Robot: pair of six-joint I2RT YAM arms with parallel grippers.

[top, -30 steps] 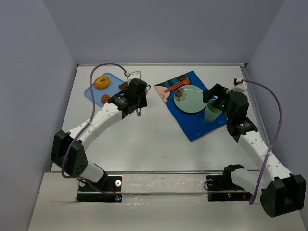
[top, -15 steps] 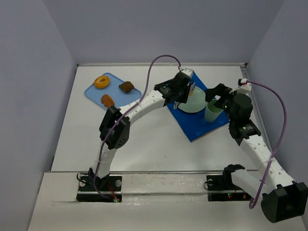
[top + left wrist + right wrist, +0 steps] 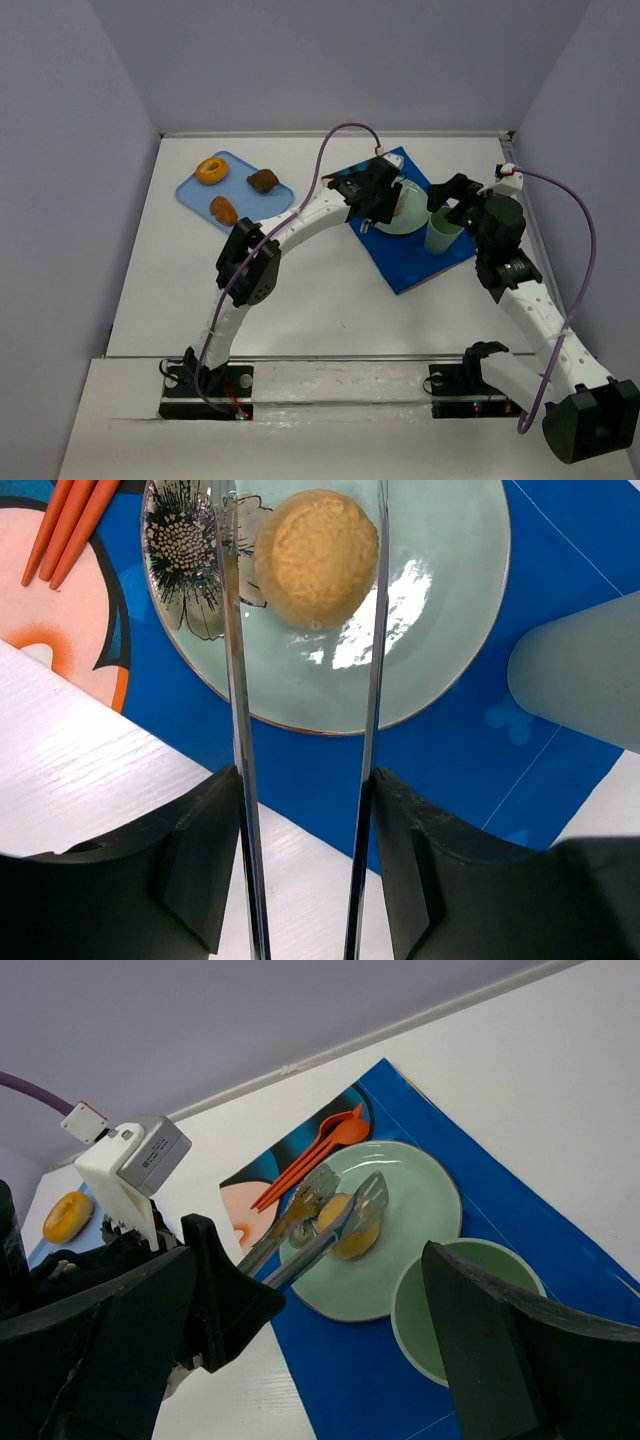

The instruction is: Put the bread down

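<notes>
A round golden bread (image 3: 315, 558) lies on the pale green plate (image 3: 440, 630), which sits on a blue placemat (image 3: 410, 265). My left gripper (image 3: 372, 190) is partly open, holding metal tongs (image 3: 235, 730), and the two tong blades stand on either side of the bread. The right wrist view shows the bread (image 3: 347, 1228) resting on the plate (image 3: 420, 1210) between the tong tips (image 3: 320, 1225). My right gripper (image 3: 447, 205) is open by a green cup (image 3: 438, 235) at the plate's right.
A blue tray (image 3: 235, 190) at the back left holds a donut (image 3: 211, 169), a brown pastry (image 3: 263, 180) and an orange-brown one (image 3: 224, 209). Orange utensils (image 3: 310, 1155) lie on the placemat behind the plate. The cup (image 3: 585, 680) stands close to the plate.
My left arm swung from the blue tray on the left across to the green plate, carrying the tongs. The right arm has barely moved.
</notes>
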